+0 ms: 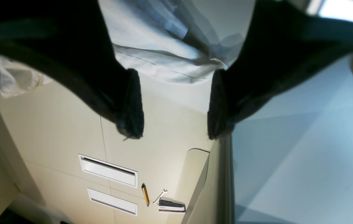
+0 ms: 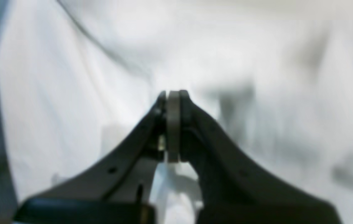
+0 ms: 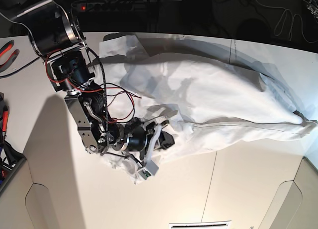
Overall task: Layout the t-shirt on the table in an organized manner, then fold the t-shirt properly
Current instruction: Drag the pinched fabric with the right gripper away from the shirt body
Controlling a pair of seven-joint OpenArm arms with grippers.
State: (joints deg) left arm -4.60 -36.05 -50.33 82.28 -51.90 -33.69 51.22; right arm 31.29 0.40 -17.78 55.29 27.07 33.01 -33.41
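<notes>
White, wrinkled cotton t-shirt [image 3: 198, 90] is lying under the closed right pincer [image 2: 173, 124], grip unclear; left pincer [image 1: 175, 105] is gaping empty, so one-sided pulling is risking skewing, bunching.

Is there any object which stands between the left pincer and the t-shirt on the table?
Nothing visible stands between the open left pincer and the t-shirt; part of it shows uncovered between the jaws.

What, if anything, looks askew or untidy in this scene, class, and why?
The t-shirt looks untidy: it lies rumpled and skewed across the table, with an edge bunched into a long ridge and a corner stretched out at the base view's right. Nothing looks spilled or damaged.
</notes>
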